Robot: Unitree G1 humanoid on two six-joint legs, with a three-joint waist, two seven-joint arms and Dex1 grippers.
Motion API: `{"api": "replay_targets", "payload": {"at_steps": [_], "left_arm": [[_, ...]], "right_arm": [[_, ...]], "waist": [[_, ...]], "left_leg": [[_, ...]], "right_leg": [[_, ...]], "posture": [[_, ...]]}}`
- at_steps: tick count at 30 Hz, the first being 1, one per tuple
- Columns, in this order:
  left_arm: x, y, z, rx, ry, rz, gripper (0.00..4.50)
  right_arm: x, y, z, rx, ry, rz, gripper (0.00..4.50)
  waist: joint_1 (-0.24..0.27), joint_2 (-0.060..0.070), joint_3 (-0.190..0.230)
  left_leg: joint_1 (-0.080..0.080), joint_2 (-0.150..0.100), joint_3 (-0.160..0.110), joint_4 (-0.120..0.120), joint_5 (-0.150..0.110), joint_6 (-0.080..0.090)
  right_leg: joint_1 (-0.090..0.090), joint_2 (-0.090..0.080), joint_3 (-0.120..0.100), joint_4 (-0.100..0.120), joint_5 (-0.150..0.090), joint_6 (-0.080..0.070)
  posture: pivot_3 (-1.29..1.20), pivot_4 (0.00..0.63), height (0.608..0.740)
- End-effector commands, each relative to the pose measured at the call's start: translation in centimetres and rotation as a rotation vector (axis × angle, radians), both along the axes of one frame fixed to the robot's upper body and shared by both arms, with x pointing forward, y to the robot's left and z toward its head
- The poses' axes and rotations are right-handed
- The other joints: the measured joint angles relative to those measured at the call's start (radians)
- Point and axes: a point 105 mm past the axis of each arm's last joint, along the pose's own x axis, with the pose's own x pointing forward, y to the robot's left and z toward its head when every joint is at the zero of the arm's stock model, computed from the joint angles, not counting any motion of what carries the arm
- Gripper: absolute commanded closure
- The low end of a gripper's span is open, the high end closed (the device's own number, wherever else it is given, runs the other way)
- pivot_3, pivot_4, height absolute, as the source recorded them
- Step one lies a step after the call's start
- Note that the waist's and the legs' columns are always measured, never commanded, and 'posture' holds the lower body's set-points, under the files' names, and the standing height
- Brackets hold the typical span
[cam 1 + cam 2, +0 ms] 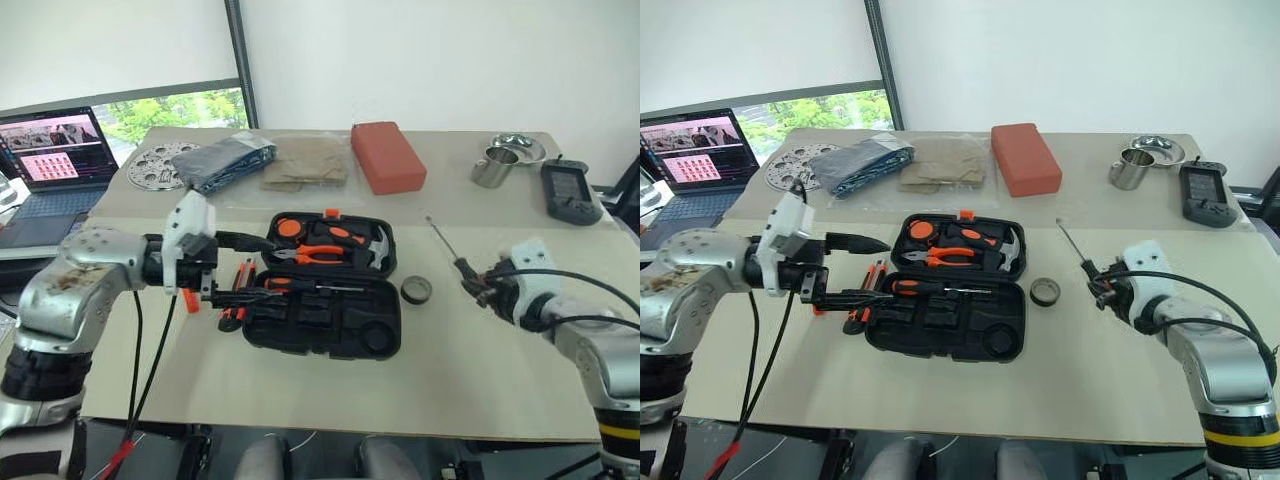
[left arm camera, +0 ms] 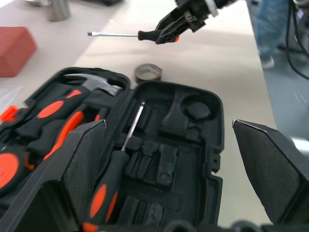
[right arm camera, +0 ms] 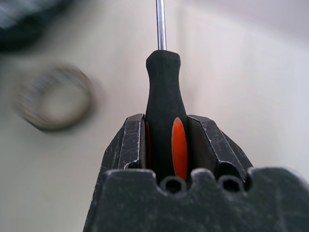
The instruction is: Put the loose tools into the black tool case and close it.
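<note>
The black tool case [image 1: 320, 350] lies open in the middle of the table. Pliers and a hammer sit in its far half, and one long screwdriver [image 1: 300, 287] rests in the near half. My left gripper [image 1: 245, 268] hovers open at the case's left edge, pointing across it, with nothing between its fingers. Orange-and-black tools [image 1: 872, 285] lie beside that edge, partly hidden by the fingers. My right gripper [image 1: 480, 285] is shut on the handle of a second long screwdriver [image 3: 164, 82], held off the table to the right of the case. The dark tape roll [image 1: 416, 290] lies between case and right gripper.
A red-brown block [image 1: 388, 155], a steel cup [image 1: 492, 165], a bowl [image 1: 518, 148] and a dark handheld device [image 1: 570, 190] stand at the back. Folded cloth [image 1: 230, 160] and a perforated disc [image 1: 155, 165] lie at the back left. A laptop [image 1: 50, 160] is at the far left.
</note>
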Motion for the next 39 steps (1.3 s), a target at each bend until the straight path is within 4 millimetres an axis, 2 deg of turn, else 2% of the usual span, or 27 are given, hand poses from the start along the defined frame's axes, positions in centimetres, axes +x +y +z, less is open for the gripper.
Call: {"api": "replay_targets", "payload": {"at_steps": [1, 5, 8, 12, 14, 18, 24, 25, 26, 30, 33, 38, 39], "left_arm": [[-1.1, 1.8, 1.3, -0.006, -0.033, 0.086, 0.0], [-2.1, 3.4, 0.7, 0.012, 0.0, 0.171, 0.0], [-3.0, 4.3, 0.4, 0.018, 0.015, 0.229, 0.0], [-4.1, 4.8, 0.0, 0.031, 0.023, 0.273, 0.0], [-4.5, 4.8, 0.0, 0.029, 0.026, 0.279, 0.0], [-5.6, 4.5, -0.4, 0.027, 0.054, 0.272, 0.0], [-5.7, 4.9, -0.6, 0.038, 0.063, 0.29, 0.0], [-5.6, 4.9, -0.6, 0.037, 0.064, 0.289, 0.0], [-5.6, 4.9, -0.6, 0.036, 0.064, 0.287, 0.0], [-5.4, 4.7, -0.5, 0.037, 0.068, 0.274, 0.0], [-5.2, 4.7, -0.4, 0.033, 0.068, 0.27, 0.0], [-5.3, 4.8, -0.6, 0.035, 0.071, 0.262, 0.0], [-5.2, 4.8, -0.6, 0.033, 0.071, 0.26, 0.0]], "right_arm": [[-0.3, 5.3, 3.1, -0.058, -0.153, 0.357, 3.53], [-0.4, 8.7, 2.5, -0.114, -0.142, 0.584, 3.53], [-0.4, 11.1, 1.0, -0.182, -0.106, 0.77, 3.53], [-0.1, 11.4, -1.6, -0.287, -0.011, 0.877, 3.53], [0.1, 11.4, -2.2, -0.307, 0.011, 0.898, 3.53], [0.3, 11.7, -2.6, -0.3, 0.029, 0.931, 3.53], [0.4, 12.6, -2.6, -0.283, 0.018, 0.976, 3.53], [0.3, 12.8, -2.5, -0.273, 0.018, 0.985, 2.52], [0.3, 13.0, -2.3, -0.261, 0.013, 0.989, 2.31], [0.5, 13.1, -1.2, -0.229, -0.042, 0.972, 0.95], [0.1, 12.9, 0.2, -0.139, -0.061, 0.974, 0.03], [-0.2, 13.1, 1.9, 0.031, -0.09, 0.955, 0.03], [-0.3, 13.5, 2.0, 0.074, -0.104, 0.953, 0.3]], "waist": [[-0.005, 0.0, 0.0], [-0.013, 0.0, 0.001], [-0.013, -0.001, 0.002], [-0.007, -0.001, 0.002], [0.001, -0.001, 0.002], [0.005, -0.001, 0.002], [0.005, -0.001, 0.002], [0.005, -0.001, 0.002], [0.005, -0.001, 0.002], [0.005, -0.001, 0.002], [0.005, -0.001, 0.002], [0.004, -0.001, 0.003], [0.004, -0.001, 0.003]], "left_leg": [[0.0, 0.0, 0.0, 0.0, 0.0, 0.0], [0.001, 0.001, 0.0, -0.002, 0.0, 0.0], [0.002, 0.001, 0.0, -0.001, 0.0, 0.0], [0.003, 0.001, 0.0, -0.001, 0.0, 0.0], [0.003, 0.001, 0.001, -0.001, 0.0, 0.0], [0.003, 0.001, 0.001, -0.001, 0.0, 0.0], [0.005, 0.001, 0.001, -0.002, 0.0, 0.0], [0.006, 0.001, 0.001, -0.002, 0.0, 0.0], [0.006, 0.001, 0.001, -0.002, 0.0, 0.0], [0.006, 0.001, 0.001, -0.004, 0.0, 0.0], [0.006, 0.001, 0.001, -0.006, 0.0, 0.0], [0.007, 0.001, 0.002, -0.008, 0.0, 0.0], [0.008, 0.001, 0.002, -0.009, 0.0, 0.0]], "right_leg": [[0.0, 0.0, 0.001, 0.0, 0.0, 0.0], [0.0, 0.001, 0.001, 0.0, 0.0, 0.0], [0.0, 0.0, 0.002, 0.001, 0.0, -0.001], [0.001, -0.003, 0.001, 0.001, 0.0, -0.001], [0.0, -0.004, 0.001, 0.001, 0.0, -0.001], [0.0, -0.005, 0.001, 0.001, 0.0, -0.002], [0.001, -0.004, 0.001, 0.002, 0.0, -0.004], [0.001, -0.004, 0.001, 0.002, -0.001, -0.004], [0.001, -0.004, 0.001, 0.002, -0.001, -0.004], [0.001, -0.004, 0.001, 0.002, -0.001, -0.005], [0.0, -0.005, 0.001, 0.002, -0.001, -0.005], [0.0, -0.005, 0.002, 0.002, -0.001, -0.005], [0.001, -0.005, 0.002, 0.002, -0.001, -0.005]], "posture": [[0.0, 0.15, 0.74], [0.0, 0.15, 0.74], [0.0, 0.15, 0.74], [0.0, 0.15, 0.74], [0.0, 0.15, 0.74], [0.0, 0.15, 0.74], [0.0, 0.15, 0.74], [0.0, 0.15, 0.74], [0.0, 0.15, 0.74], [0.0, 0.15, 0.74], [0.0, 0.15, 0.74], [0.0, 0.15, 0.74], [0.0, 0.15, 0.74]]}}
